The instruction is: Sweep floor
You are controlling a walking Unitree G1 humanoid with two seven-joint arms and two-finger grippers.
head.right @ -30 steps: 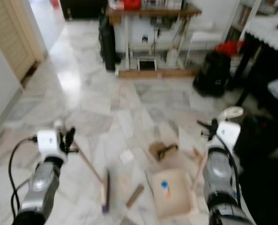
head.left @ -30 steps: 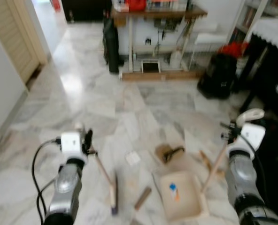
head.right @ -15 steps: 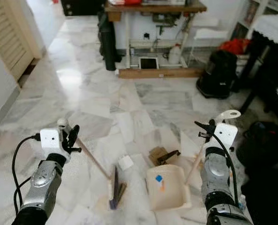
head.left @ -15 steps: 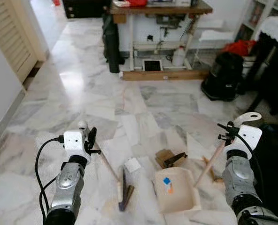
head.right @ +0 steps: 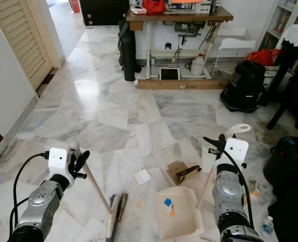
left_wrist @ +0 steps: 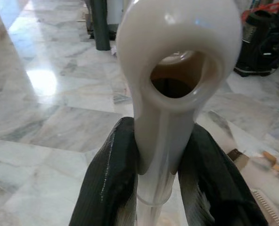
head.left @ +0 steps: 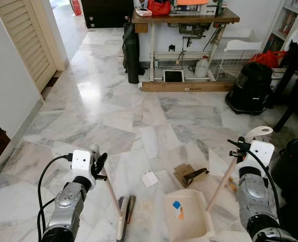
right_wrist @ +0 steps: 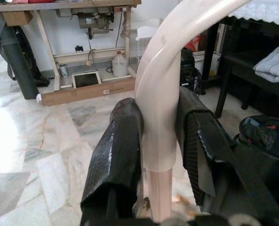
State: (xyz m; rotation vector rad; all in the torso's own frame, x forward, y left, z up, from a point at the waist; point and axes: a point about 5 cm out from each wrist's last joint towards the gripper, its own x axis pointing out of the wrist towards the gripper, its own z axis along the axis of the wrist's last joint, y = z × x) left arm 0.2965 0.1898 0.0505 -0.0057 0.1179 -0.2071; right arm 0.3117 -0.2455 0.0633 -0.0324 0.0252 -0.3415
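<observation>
A grey-veined marble floor (head.left: 114, 111) is filling most of the head views, running back to a wooden work table (head.left: 184, 17) whose top is partly cut off by the frame edge. A louvred door (head.left: 25, 43) is standing at the left, and a black vacuum cleaner (head.left: 250, 88) is sitting near the table on the right. Dark furniture at the far right is cropped and hard to make out.

Near the robot, a cream dustpan (head.left: 187, 215) is lying flat on the floor, a small blue and orange scrap resting inside it; its near edge is running out of frame. The right gripper (right_wrist: 156, 136) is clamping the dustpan's long handle (head.left: 220, 180) near its curved cream top, both black fingers (right_wrist: 117, 146) pressing against it from either side.

The left gripper (left_wrist: 160, 165) is closing tight on the pale grip of the broom (head.left: 110, 194), just under its hanging loop, and the stick is slanting down to the brush head (head.left: 122, 218) on the floor, left of the dustpan. The bristles are partly cut off at the bottom edge.

Between broom and dustpan, slightly beyond them, a white paper scrap (head.left: 149, 179) is lying flat. A crumpled brown piece of cardboard with a dark strip (head.left: 189, 174) is sitting just beyond the dustpan. Small tan bits by the right arm are too small to identify.
</observation>
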